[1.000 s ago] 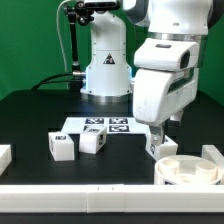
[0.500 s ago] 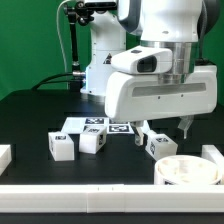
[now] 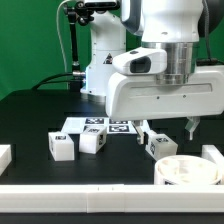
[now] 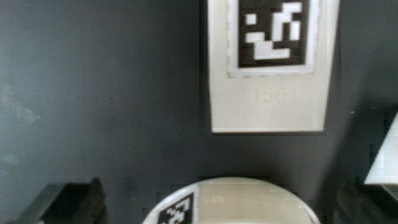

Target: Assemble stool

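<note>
1. Black table (image 3: 30, 120); green wall (image 3: 30, 50) behind.
2. Gripper (image 3: 167, 128) released, empty, fingers spread above the table.
3. Stool seat (image 3: 188, 170) rests front, at the exterior view's right; legs (image 3: 92, 142) lie near the marker board (image 3: 100, 125).

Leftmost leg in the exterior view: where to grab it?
Probably from above, open gripper straddling the leftmost leg across its flat side faces: it is blocky and lies on the table with a gap to the next leg.

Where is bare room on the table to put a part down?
Bare table lies at the exterior view's left, behind the two legs, and in front of them up to the bar. Crowded: around the seat and third leg.
</note>
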{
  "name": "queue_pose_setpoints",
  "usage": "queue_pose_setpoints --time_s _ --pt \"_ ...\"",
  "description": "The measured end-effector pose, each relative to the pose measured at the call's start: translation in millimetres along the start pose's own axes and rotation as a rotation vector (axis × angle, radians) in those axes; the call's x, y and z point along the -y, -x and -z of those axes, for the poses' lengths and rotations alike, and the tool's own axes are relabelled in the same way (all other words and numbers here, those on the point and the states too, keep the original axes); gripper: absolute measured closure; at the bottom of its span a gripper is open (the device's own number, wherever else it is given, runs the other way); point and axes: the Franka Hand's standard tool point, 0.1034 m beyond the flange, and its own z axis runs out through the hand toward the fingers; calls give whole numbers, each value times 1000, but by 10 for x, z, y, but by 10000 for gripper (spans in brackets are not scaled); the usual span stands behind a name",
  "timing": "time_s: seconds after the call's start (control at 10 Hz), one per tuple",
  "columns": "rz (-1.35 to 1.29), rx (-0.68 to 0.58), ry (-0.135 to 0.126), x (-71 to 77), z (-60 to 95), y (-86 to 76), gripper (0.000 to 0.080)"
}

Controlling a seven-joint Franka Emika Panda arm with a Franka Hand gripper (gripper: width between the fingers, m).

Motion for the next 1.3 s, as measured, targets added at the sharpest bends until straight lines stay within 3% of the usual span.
queue_pose_setpoints --time_s 0.3,0.6,0.8,1.0,1.3 --pt "-73 138 10 95 -14 131 151" --pt "-78 325 11 74 -16 141 151" --pt "-81 461 17 65 -73 228 151" --pt "-80 553 17 69 -139 173 151" --pt "-75 753 15 85 -194 255 151"
